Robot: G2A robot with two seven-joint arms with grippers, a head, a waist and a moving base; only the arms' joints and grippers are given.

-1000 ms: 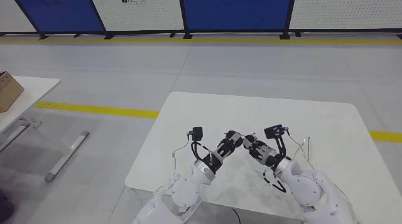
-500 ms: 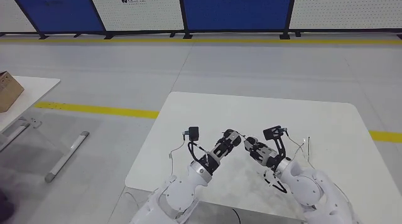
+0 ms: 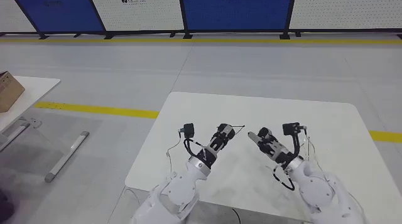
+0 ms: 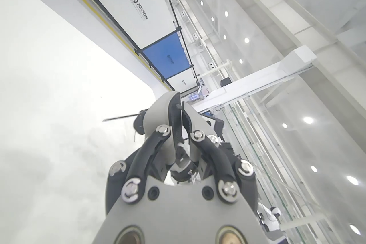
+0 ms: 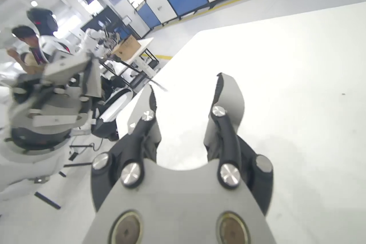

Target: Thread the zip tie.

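Table (image 3: 264, 108), white, lies under both arms in the top view, with the left gripper (image 3: 225, 132) at nine o'clock from the right gripper (image 3: 255, 137) and apart from it. Right fingers (image 5: 228, 96) stand spread apart over the table; the left fingers (image 4: 160, 113) are clenched on the thin black zip tie (image 3: 239, 126), whose closed loop points toward three o'clock, short of the right gripper.

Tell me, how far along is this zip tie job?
Picked up: the left gripper is shut on the thin black plastic zip tie. In hand: its loop points toward the open, empty right gripper. Remaining: nothing; a closed loop shows, so threading seems done.
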